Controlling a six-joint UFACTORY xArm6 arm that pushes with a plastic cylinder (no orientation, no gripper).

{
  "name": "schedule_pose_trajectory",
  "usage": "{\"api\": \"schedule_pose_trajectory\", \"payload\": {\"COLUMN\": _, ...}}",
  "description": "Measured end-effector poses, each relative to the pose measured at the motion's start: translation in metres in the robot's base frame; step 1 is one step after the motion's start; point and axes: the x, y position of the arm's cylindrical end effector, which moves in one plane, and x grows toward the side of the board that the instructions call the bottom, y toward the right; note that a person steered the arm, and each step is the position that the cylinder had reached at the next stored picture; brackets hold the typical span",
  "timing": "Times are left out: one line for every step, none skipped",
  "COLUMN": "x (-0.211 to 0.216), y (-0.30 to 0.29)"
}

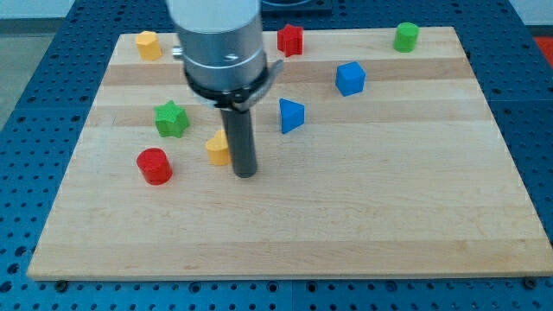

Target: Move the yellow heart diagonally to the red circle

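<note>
The yellow heart (pixel 217 149) lies left of the board's centre, partly hidden behind my rod. My tip (pixel 246 174) rests on the board touching or almost touching the heart's right side. The red circle (pixel 155 166) stands to the lower left of the heart, a short gap away.
A green star (pixel 171 118) sits above the red circle. A blue triangle (pixel 291 115) and a blue cube (pixel 350 78) lie to the right. At the view's top are a yellow block (pixel 149 44), a red block (pixel 290 39) and a green cylinder (pixel 406 36). The wooden board (pixel 346 216) lies on a blue perforated table.
</note>
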Motion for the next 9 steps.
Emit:
{"api": "schedule_pose_trajectory", "payload": {"x": 0.0, "y": 0.0}}
{"api": "schedule_pose_trajectory", "payload": {"x": -0.013, "y": 0.0}}
{"api": "schedule_pose_trajectory", "payload": {"x": -0.032, "y": -0.005}}
{"api": "schedule_pose_trajectory", "payload": {"x": -0.033, "y": -0.034}}
{"api": "schedule_pose_trajectory", "payload": {"x": -0.033, "y": -0.057}}
{"api": "schedule_pose_trajectory", "payload": {"x": -0.038, "y": -0.058}}
{"api": "schedule_pose_trajectory", "payload": {"x": -0.04, "y": -0.058}}
{"api": "schedule_pose_trajectory", "payload": {"x": -0.055, "y": -0.058}}
{"api": "schedule_pose_trajectory", "payload": {"x": -0.079, "y": -0.058}}
